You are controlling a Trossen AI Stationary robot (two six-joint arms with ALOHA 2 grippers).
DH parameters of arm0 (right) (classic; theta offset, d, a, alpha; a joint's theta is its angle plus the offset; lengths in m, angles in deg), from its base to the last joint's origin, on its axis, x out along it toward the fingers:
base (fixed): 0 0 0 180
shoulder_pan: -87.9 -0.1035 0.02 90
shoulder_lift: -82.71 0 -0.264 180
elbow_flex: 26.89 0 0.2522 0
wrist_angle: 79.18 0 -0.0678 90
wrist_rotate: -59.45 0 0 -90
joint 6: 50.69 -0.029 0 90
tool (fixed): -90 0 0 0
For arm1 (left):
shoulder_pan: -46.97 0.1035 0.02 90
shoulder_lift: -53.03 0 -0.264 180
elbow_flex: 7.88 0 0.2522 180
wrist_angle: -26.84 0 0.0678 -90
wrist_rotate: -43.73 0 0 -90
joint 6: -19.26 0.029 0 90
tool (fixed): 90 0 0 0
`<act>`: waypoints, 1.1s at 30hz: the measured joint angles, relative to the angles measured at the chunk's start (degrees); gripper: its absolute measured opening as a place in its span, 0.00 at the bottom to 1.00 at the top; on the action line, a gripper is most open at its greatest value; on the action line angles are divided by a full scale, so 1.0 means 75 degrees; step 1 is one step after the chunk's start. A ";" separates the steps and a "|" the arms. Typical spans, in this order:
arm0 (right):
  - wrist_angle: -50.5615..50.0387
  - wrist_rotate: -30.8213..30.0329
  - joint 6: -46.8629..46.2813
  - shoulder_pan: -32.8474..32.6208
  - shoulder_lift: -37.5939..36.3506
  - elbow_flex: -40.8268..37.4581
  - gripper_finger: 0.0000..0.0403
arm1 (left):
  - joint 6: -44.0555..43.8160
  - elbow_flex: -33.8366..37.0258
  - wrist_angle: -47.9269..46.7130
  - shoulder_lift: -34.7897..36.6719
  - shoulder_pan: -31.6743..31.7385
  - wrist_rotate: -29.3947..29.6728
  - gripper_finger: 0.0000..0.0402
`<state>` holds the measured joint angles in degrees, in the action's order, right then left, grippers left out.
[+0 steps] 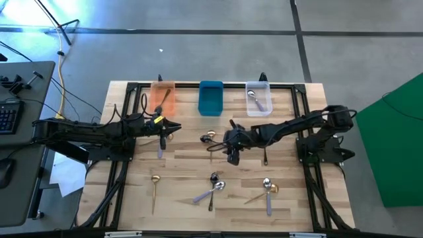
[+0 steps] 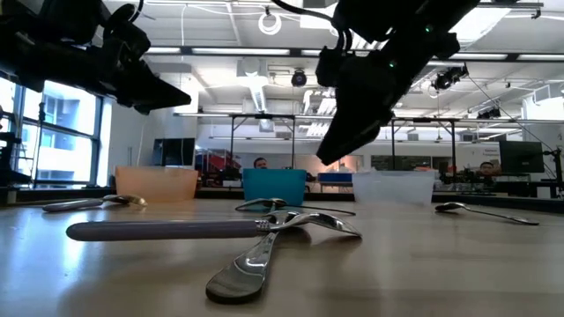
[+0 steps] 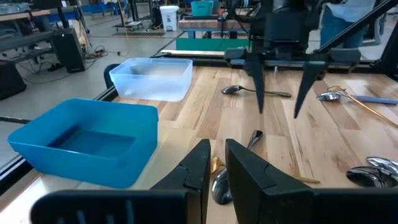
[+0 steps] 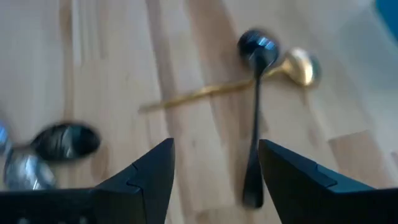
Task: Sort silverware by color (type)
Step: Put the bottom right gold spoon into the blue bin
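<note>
Black spoon [image 4: 254,124] below right gripper [image 4: 214,168] | jaws wide, empty

Bare table [image 1: 178,188] between spoon clusters; three bins [image 1: 211,98] line the far edge.

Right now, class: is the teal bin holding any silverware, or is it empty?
Empty: the teal bin shows only bare blue floor in the left wrist view.
</note>
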<state>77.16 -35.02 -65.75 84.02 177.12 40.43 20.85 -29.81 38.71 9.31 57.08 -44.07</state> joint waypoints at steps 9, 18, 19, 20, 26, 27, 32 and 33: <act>-0.2531 0.0663 0.0213 -0.1096 0.0000 0.0426 0.54 | 0.0059 -0.0003 0.0173 0.0003 -0.0003 0.0002 0.10; -0.3519 0.1484 -0.0829 -0.3243 0.0044 0.0426 0.54 | 0.0019 -0.0003 0.0134 0.0000 -0.0003 0.0003 0.10; -0.3510 0.1461 -0.1004 -0.3404 0.0067 0.0426 0.54 | 0.0023 -0.0003 0.0125 0.0000 -0.0003 0.0000 0.10; -0.3536 0.1461 -0.1144 -0.3532 0.0086 0.0423 0.54 | 0.0051 -0.0003 0.0125 0.0000 -0.0003 0.0000 0.10; -0.3510 0.1462 -0.1777 -0.3984 0.0227 0.0426 0.54 | 0.0159 -0.0003 0.0071 -0.0017 -0.0003 0.0000 0.10; -0.3506 0.1460 -0.1819 -0.4039 0.0227 0.0426 0.54 | 0.0164 -0.0003 0.0063 -0.0017 -0.0003 0.0000 0.10; -0.3502 0.1515 -0.2141 -0.4320 0.0245 0.0426 0.53 | 0.0142 -0.0003 -0.0147 -0.0017 -0.0003 0.0000 0.10; -0.3494 0.1531 -0.2145 -0.4378 0.0278 0.0429 0.53 | 0.0145 -0.0003 -0.0194 -0.0017 -0.0003 0.0000 0.10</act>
<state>50.96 -23.54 -81.84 51.18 179.21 43.65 21.94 -29.83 37.25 9.18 57.06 -44.07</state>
